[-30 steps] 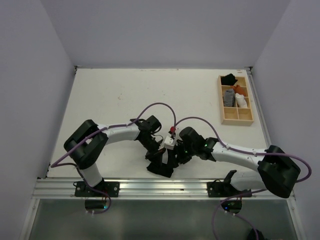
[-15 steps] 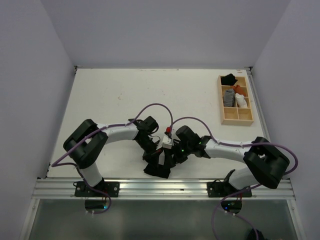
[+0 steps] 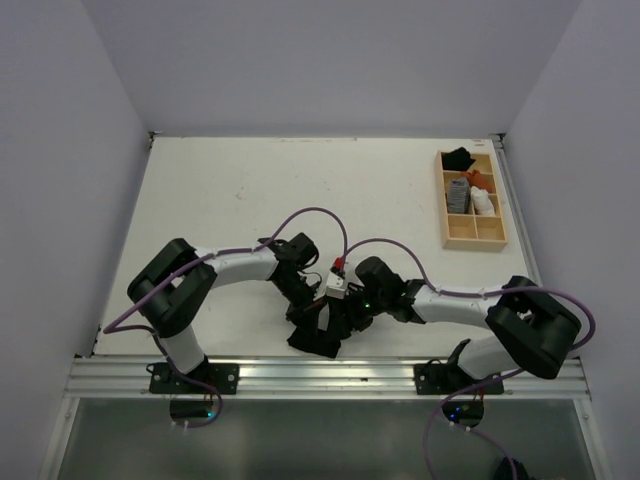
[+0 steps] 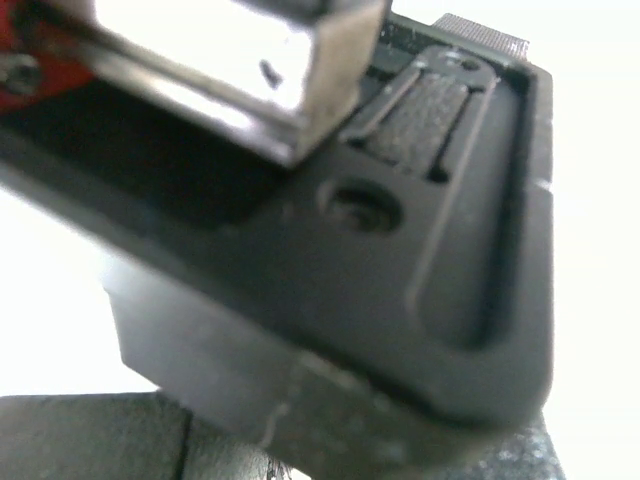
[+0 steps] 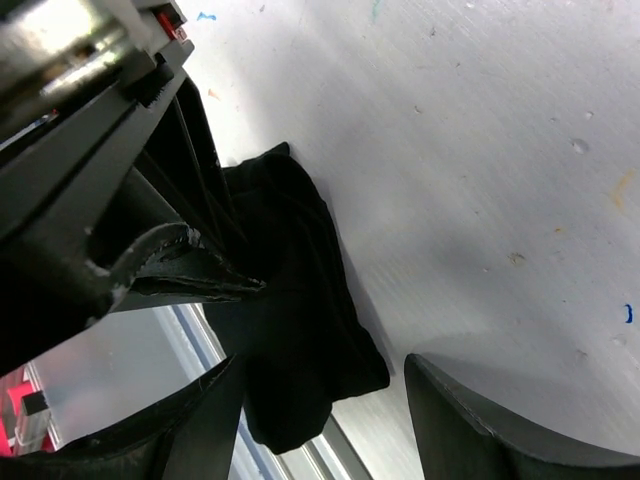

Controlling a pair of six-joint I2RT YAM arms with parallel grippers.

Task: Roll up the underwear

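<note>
Left pincer (image 5: 240, 283) clenched on the black underwear (image 5: 300, 330), likely anchoring it — right pincer (image 5: 322, 378) released, straddling the cloth to roll.

A white surface (image 3: 230, 190), lightly scuffed, is being bounded by pale walls. At its two o'clock corner a divided wooden tray (image 3: 475, 228) is being carried. Inside it, a black cloth (image 3: 459, 157) is being held at the twelve o'clock end. A grey striped roll (image 3: 458, 193) and a white roll (image 3: 483, 203) are being kept side by side, the white one at three o'clock, with something orange (image 3: 476, 178) just beyond it. A metal rail (image 3: 330, 375) is being shown along the six o'clock edge.
</note>
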